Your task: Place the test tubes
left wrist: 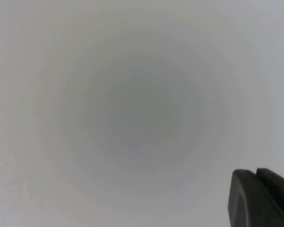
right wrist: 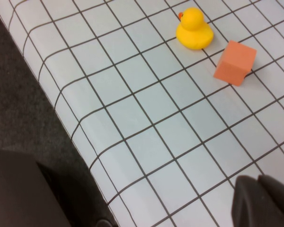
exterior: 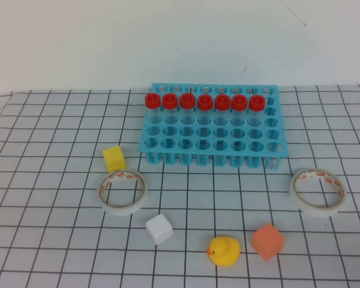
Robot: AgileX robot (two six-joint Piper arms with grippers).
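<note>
Seven red-capped test tubes point(exterior: 204, 103) are seen standing upright in a single row toward the far side of a blue test tube rack point(exterior: 210, 150). The rack is set on a white table marked with a black grid point(exterior: 48, 150), well apart from both grippers.

The left gripper point(left wrist: 256, 189) is clenched on nothing, its dark fingers pressed together in front of a blank, pale grey surface. The right gripper point(right wrist: 259, 194) is likewise clenched and empty. It is held above the table's near edge, with dark floor point(right wrist: 19, 118) beside it.

A yellow rubber duck point(right wrist: 194, 30) and an orange cube point(right wrist: 234, 62) are found ahead of the right gripper, farther onto the table, near each other but not touching. Beyond them, in the stretch of table before the rack, a white cube point(exterior: 159, 228), a yellow cube point(exterior: 114, 158) and two tape rolls point(exterior: 121, 208) point(exterior: 317, 208) are spread out, the rolls lying flat.
</note>
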